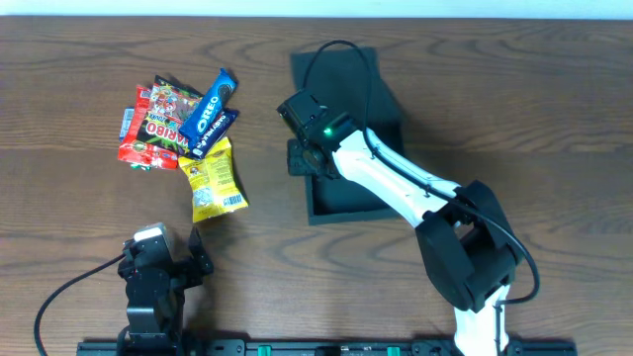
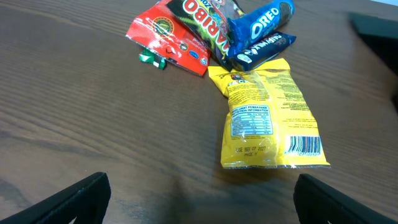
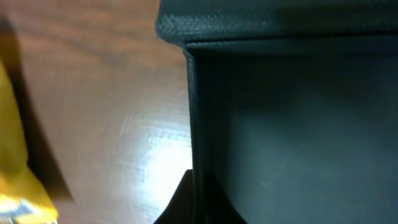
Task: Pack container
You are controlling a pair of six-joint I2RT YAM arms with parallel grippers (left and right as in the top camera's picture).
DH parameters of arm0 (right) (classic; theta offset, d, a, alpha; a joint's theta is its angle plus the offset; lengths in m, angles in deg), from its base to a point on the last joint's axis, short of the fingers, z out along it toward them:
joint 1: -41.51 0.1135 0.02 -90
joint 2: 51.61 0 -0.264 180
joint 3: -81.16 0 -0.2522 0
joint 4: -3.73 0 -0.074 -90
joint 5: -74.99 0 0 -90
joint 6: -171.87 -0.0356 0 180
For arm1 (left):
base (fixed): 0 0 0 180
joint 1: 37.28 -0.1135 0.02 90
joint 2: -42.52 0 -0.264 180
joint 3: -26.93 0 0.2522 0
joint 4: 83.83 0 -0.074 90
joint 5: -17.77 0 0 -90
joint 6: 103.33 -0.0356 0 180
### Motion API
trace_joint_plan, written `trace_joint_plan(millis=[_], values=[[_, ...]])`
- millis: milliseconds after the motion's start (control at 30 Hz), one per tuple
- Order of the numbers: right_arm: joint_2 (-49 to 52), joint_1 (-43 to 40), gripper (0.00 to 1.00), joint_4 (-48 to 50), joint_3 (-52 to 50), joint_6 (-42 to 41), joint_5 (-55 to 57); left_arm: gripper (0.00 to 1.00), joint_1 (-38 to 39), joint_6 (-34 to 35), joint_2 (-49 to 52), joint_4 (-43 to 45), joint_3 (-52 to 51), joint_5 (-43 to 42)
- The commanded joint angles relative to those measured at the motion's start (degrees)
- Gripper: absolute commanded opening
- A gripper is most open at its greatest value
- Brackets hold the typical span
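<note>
Altogether: one container (image 1: 348, 188), at least five snack packets (image 1: 183, 133), two end effectors

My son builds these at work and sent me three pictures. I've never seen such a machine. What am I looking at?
Two robot arms stand at a wooden table. One picture looks down from above; the other two come from cameras on each wrist. The right gripper reaches over the left wall of the open dark container; it is shut. The left gripper is open, holding nothing, near a yellow snack packet. Beyond it lie a red packet, a Haribo bag and blue Oreo packets. Nothing shows packed yet.
</note>
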Motion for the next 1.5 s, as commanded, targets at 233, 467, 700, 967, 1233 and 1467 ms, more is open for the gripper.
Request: trace_joint_plan(millis=[233,467,700,967,1233,1467], values=[[0.22,0.2,0.01,4.28,-0.2,-7.87,1.81,0.95,-0.17,-0.81,-0.33,0.07,-0.68,0.0],[0.22,1.07,0.01,5.92,-0.2,-4.74,1.14,0.95,-0.17,-0.81,-0.33,0.07,-0.68,0.0],[0.35,3.19,0.01,7.69,-0.2,-2.86,1.2,0.95,-0.17,-0.81,-0.33,0.09,-0.68,0.0],[0.37,3.21,0.22,8.7,-0.2,-2.89,1.18,0.95,-0.17,-0.81,-0.33,0.09,-0.68,0.0],[-1.4,3.04,0.99,7.56,2.05,3.15,-2.03,0.95,-0.17,-0.81,-0.33,0.09,-0.68,0.0],[-12.26,1.97,0.99,6.64,6.08,11.85,1.18,0.95,-0.17,-0.81,-0.33,0.09,-0.68,0.0]])
